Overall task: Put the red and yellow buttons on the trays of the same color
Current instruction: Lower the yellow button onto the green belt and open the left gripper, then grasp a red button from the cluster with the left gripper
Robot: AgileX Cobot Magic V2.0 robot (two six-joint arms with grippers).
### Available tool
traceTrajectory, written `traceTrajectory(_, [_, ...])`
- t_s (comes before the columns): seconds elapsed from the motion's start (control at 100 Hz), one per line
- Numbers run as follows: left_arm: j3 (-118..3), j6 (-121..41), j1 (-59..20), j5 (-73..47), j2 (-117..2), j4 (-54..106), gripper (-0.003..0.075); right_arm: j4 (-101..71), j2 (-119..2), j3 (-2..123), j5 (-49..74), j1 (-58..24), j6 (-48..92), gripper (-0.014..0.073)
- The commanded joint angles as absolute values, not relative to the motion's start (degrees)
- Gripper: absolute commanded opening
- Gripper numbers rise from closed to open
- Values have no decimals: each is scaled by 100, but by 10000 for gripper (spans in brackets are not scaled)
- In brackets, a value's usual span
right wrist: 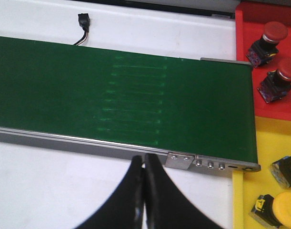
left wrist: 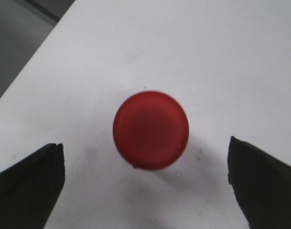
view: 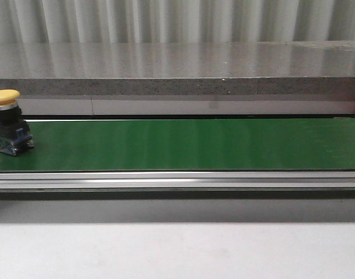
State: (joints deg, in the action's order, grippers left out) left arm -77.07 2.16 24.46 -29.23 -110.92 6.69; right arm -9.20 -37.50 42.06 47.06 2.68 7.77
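In the front view, a pale table surface [view: 177,250] is seen nearest the camera. Beyond it, a silver rail [view: 177,180] borders a long green conveyor belt [view: 189,144]. Behind the belt, a grey speckled ledge [view: 177,86] and a corrugated metal wall [view: 177,20] are shown. A yellow button [view: 7,121] on a dark switch body is stood upright on the belt at its far left end.

In the left wrist view, the left gripper [left wrist: 145,183] is held wide apart above a white surface [left wrist: 193,52]. A red button [left wrist: 151,130] is seen from above, between the two dark fingers [left wrist: 26,188] and touched by neither.

In the right wrist view, the right gripper [right wrist: 144,200] is pressed together with nothing between its fingers. It is held over the white table beside the belt's near rail. Only this view shows the belt's end, where a red tray [right wrist: 269,57] is placed holding two red-capped buttons [right wrist: 266,40]. Just beside it, a yellow tray [right wrist: 266,157] is seen, in which yellow-capped buttons [right wrist: 276,210] are laid. A small black connector [right wrist: 83,21] with a cable is shown on the white table beyond the belt.
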Motion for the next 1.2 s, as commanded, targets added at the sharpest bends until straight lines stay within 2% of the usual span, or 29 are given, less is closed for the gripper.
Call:
traceTrajectory(0.0, [-8098, 261, 2459, -2680, -10977, 733, 647, -944, -3739, 4347, 4333, 250, 837, -67])
traceTrajectory(0.23, [-8433, 261, 2459, -2720, -11345, 733, 613, -944, -3739, 4347, 4333, 250, 837, -67])
traceTrajectory(0.39, [-8433, 261, 2459, -2701, -11397, 733, 522, -944, -3739, 4347, 4333, 250, 837, -67])
traceTrajectory(0.51, [-8433, 261, 2459, -2673, -11397, 733, 353, -944, -3739, 4347, 4333, 250, 837, -67])
traceTrajectory(0.63, [-8445, 261, 2459, -2794, -11397, 733, 103, -944, -3739, 4347, 4333, 250, 837, -67])
traceTrajectory(0.7, [-8445, 261, 2448, -2874, -11354, 733, -18, -944, -3739, 4347, 4333, 250, 837, -67])
traceTrajectory(1.19, [-8445, 251, 1952, -3377, -10036, 714, -20, -944, -3739, 4347, 4333, 250, 837, -67])
